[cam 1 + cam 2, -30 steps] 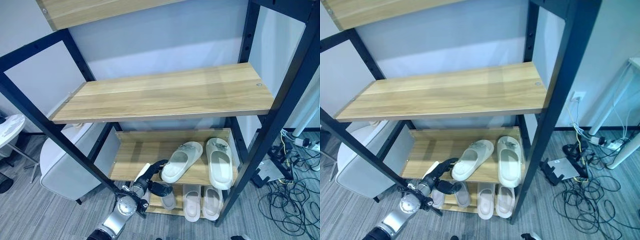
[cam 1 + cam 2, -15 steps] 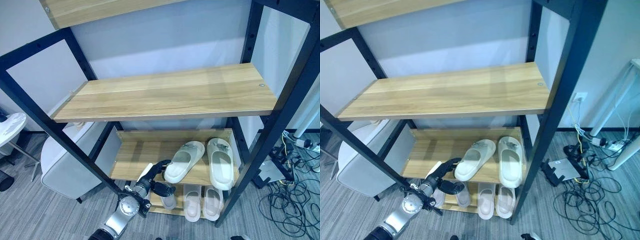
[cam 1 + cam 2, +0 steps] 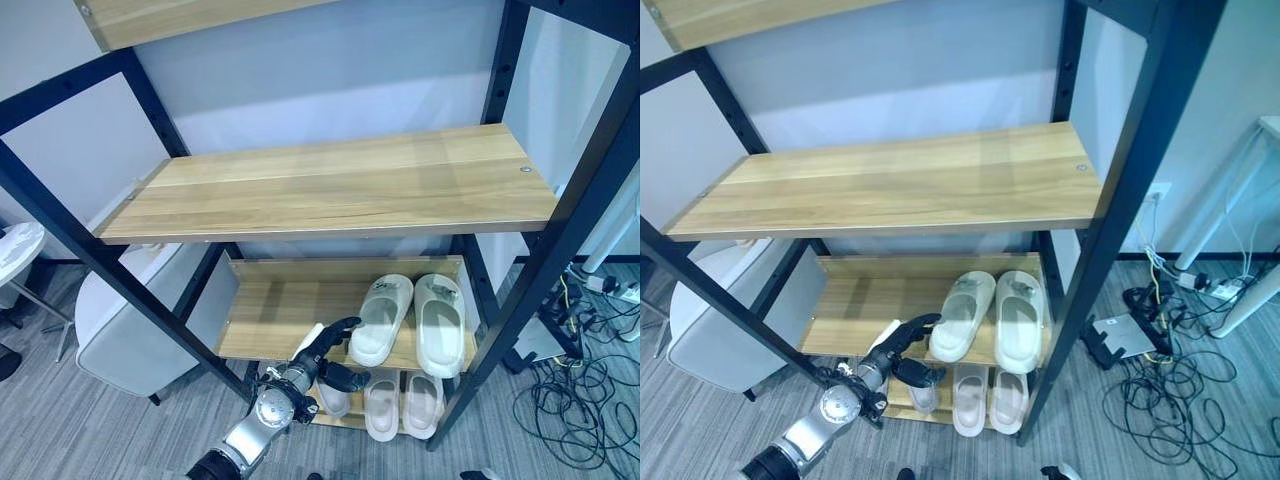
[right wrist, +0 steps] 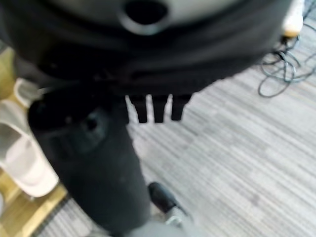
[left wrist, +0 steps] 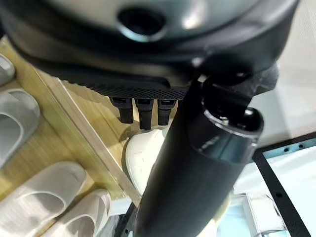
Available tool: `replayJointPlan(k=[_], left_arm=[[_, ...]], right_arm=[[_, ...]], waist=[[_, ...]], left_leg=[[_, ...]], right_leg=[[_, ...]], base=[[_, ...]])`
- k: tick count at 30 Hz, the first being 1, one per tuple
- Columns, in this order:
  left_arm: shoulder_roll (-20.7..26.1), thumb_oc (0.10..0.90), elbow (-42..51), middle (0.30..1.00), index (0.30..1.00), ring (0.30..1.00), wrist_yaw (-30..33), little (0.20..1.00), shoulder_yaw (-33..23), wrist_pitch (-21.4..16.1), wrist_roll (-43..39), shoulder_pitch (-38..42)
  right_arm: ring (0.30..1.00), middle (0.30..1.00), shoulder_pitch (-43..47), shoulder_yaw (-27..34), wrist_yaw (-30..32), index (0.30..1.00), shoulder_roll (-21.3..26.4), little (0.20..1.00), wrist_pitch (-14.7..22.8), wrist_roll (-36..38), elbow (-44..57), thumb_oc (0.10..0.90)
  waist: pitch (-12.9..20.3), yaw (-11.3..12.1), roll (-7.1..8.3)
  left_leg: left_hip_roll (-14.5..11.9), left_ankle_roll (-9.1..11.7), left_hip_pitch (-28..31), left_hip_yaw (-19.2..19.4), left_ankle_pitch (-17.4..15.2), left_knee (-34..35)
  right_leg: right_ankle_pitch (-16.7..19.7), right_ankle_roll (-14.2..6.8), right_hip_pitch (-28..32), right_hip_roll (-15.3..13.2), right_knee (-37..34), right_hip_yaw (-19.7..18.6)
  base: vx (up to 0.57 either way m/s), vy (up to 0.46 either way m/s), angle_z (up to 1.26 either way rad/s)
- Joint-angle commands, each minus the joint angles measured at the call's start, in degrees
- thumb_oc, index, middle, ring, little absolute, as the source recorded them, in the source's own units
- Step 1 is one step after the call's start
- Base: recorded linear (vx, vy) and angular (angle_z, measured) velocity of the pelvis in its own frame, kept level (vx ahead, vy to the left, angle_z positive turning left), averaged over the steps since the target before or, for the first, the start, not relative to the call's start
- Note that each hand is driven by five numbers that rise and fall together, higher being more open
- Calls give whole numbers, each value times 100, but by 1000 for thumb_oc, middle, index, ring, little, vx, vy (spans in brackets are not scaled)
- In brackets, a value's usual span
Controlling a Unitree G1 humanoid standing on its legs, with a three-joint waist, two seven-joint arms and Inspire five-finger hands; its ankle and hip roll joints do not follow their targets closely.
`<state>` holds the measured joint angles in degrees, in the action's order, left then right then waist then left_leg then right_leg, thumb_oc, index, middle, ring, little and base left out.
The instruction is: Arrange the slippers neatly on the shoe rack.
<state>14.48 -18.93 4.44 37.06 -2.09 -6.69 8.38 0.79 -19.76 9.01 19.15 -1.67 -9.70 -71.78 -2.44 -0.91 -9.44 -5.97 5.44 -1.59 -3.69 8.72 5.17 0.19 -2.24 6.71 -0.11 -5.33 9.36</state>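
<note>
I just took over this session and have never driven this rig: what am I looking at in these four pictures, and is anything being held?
The two wide pictures come from the robot's head, looking down at a shoe rack with wooden shelves in a black frame. The other two come from cameras on each wrist, looking along that arm's own dark hand.

On the lower shelf lie two pale slippers side by side: the left slipper and the right slipper. More slippers sit on the bottom shelf below.

The left robot hand reaches in at the shelf's front edge, fingers straight, right by the left slipper's near end; whether it touches I cannot tell. It holds nothing.

The right robot hand hangs over grey carpet, fingers straight, also holding nothing.
</note>
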Motion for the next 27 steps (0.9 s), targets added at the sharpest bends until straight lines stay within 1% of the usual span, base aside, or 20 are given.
replayJointPlan(k=[1, 11, 16, 24, 27], left_arm=[[-336, 800, 273, 900, 900, 900, 30, 900, 20, -446, -105, 996], [-548, 800, 146, 900, 900, 900, 88, 900, 297, -461, -199, 1294], [-567, 800, 113, 900, 900, 900, 82, 900, 315, -461, -190, 1312], [-414, 800, 131, 900, 900, 900, 128, 900, 207, -465, 73, 1348], [-235, 800, 274, 900, 900, 900, 187, 900, -19, -479, 153, 1398]], right_arm=[[900, 900, 350, -77, 125, 900, -285, 900, 126, 213, -248, 800], [900, 900, 399, -156, 175, 900, -313, 900, 151, 260, -260, 800], [900, 900, 399, -160, 170, 900, -320, 900, 156, 274, -266, 800], [900, 900, 404, -161, 177, 900, -317, 900, 169, 264, -270, 800], [900, 900, 361, -132, 145, 900, -336, 900, 164, 258, -271, 800]], waist=[[25, -44, 411], [39, -92, 425], [37, -98, 427], [67, -74, 442], [101, -51, 466]], left_leg=[[403, -96, 179, 229, -595, -17], [400, -106, 185, 257, -620, -17], [401, -105, 188, 266, -618, -17], [401, -108, 211, 280, -638, -17], [405, -105, 217, 280, -638, -17]], right_leg=[[-221, -259, -460, -155, 33, -146], [-207, -261, -462, -154, 33, -164], [-204, -259, -468, -154, 33, -165], [-191, -269, -448, -162, 33, -161], [-178, -274, -437, -169, 33, -129]], base=[[0, 0, 0], [0, 0, 0], [0, 0, 0], [0, 0, 0], [0, 0, 0]])
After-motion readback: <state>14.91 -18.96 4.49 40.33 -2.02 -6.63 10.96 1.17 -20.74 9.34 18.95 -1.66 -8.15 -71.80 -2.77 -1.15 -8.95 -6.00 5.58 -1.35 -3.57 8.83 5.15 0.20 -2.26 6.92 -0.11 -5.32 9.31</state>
